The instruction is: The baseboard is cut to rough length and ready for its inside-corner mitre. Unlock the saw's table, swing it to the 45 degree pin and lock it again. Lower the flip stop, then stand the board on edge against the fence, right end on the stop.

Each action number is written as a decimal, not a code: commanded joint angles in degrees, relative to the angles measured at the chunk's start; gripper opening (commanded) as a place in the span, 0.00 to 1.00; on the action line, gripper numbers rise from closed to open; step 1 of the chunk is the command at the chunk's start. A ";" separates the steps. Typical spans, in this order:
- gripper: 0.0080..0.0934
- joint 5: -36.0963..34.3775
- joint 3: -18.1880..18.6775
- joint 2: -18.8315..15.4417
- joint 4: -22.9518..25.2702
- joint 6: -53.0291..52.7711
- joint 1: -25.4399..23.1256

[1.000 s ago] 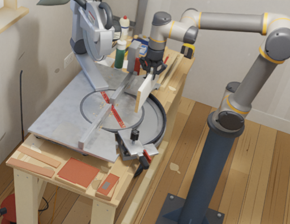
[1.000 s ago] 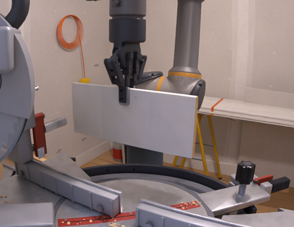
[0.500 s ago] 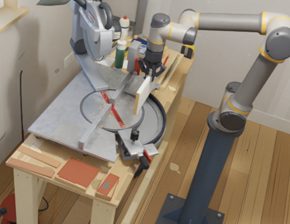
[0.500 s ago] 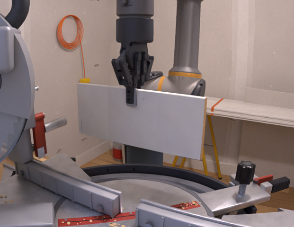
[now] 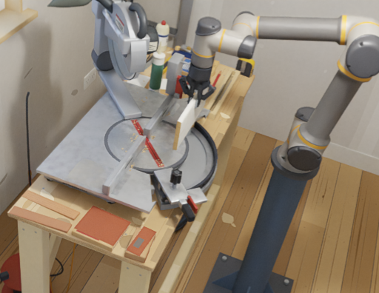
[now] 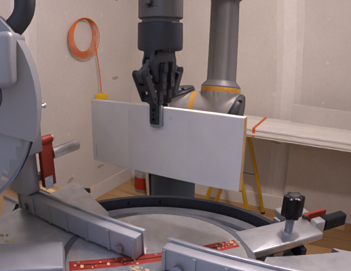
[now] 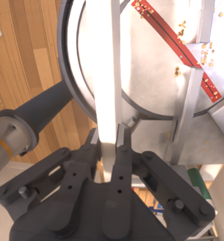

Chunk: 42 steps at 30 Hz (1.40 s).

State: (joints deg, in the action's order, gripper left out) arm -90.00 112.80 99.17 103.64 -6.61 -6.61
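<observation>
The white baseboard [image 6: 169,143] hangs on edge in the air above the saw's round table [image 5: 160,148], apart from the fence [image 5: 157,118]. It is about level. My gripper [image 6: 156,116] pinches its top edge, one finger on each face [image 7: 108,143]. The red kerf strip [image 5: 147,142] runs at an angle to the fence. The table's arm with its black knob [image 5: 175,175] and red lock lever [image 5: 192,203] points to the front right. The flip stop [image 5: 175,76] sits at the far end of the fence, behind the gripper.
A green bottle [image 5: 156,72] and a white bottle [image 5: 162,31] stand behind the fence, beside the raised saw head [image 5: 120,37]. Wood offcuts [image 5: 49,212] and red pads [image 5: 101,224] lie on the bench's near end. Sawdust dots the table.
</observation>
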 commanded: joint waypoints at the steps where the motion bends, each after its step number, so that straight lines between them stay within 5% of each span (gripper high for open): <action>1: 0.00 0.00 -0.27 -0.22 0.12 0.03 0.04; 26: 0.00 0.00 -12.90 -13.41 0.69 1.30 1.30; 42: 0.00 0.00 -14.63 -15.10 0.66 1.44 1.43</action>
State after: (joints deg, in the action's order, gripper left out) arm -90.00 98.21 84.00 104.24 -5.17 -5.17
